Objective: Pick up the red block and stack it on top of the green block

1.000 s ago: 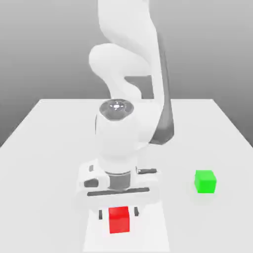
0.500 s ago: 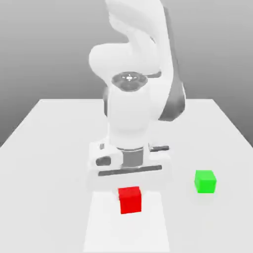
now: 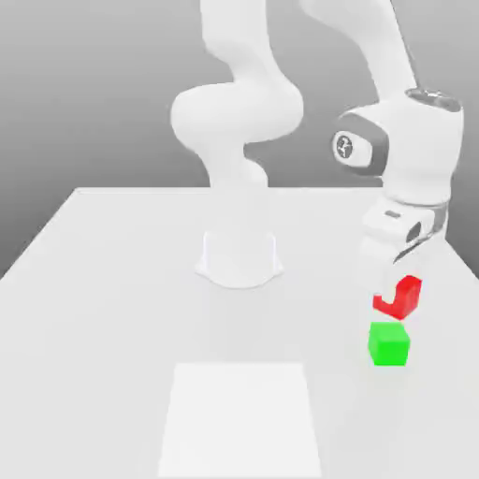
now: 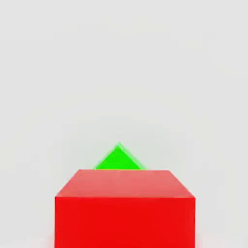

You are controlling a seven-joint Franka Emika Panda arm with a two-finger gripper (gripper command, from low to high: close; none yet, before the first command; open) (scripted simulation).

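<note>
The red block (image 3: pixel 408 296) hangs tilted in the air at the exterior view's right, with my gripper (image 3: pixel 397 286) shut on it. It is just above the green block (image 3: pixel 389 344), which rests on the white table, and a narrow gap separates the two. In the hand view the red block (image 4: pixel 125 208) is close and large, and a corner of the green block (image 4: pixel 118 160) pokes out from behind it. White parts of the hand cover part of the red block in the exterior view.
The arm's round base (image 3: pixel 239 257) stands at the middle of the white table (image 3: pixel 112 309). A paler square patch (image 3: pixel 241 416) lies on the tabletop near the front edge. The table's right edge runs well away from the green block.
The arm swung from the front middle of the table to the exterior view's right. It lifted the red block off the pale patch and carried it over the green block.
</note>
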